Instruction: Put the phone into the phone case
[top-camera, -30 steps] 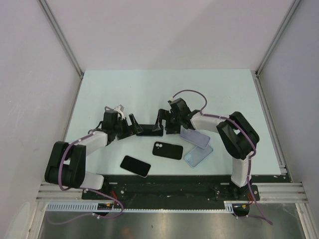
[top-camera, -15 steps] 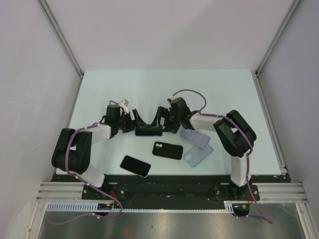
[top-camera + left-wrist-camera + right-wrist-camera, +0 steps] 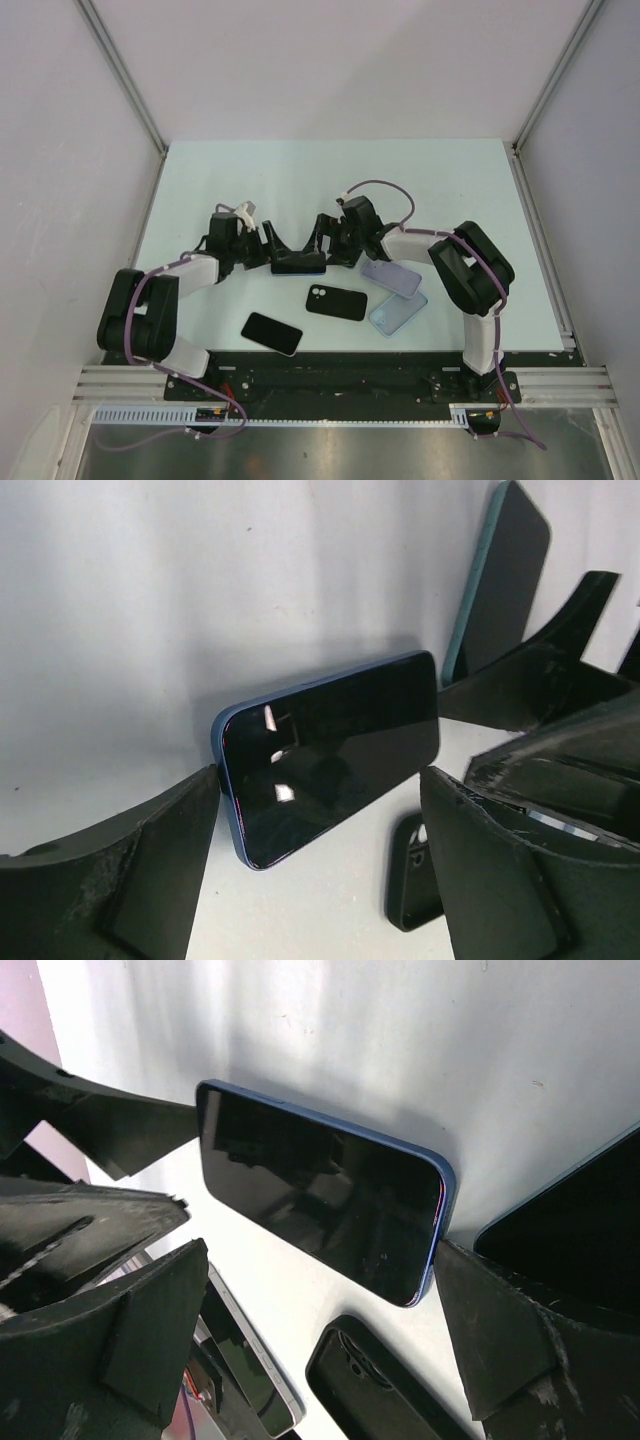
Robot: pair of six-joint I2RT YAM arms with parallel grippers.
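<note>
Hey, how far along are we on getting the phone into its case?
Nothing looks finished: the blue phone lies flat on the table, in no case. In hand: the left gripper and right gripper sit open at its two short ends, neither lifting it. Left: grasp it, carry it to a case, perhaps the black case lying apart, and seat it.

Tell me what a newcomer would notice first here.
Both arms meet mid-table over one blue phone lying screen up. The left gripper has its fingers spread at the phone's left end, and the right gripper does the same at its right end. Nearer the bases lie a black phone case with its camera cutout showing, a second dark phone to its left, and two overlapping lavender pieces to its right.
</note>
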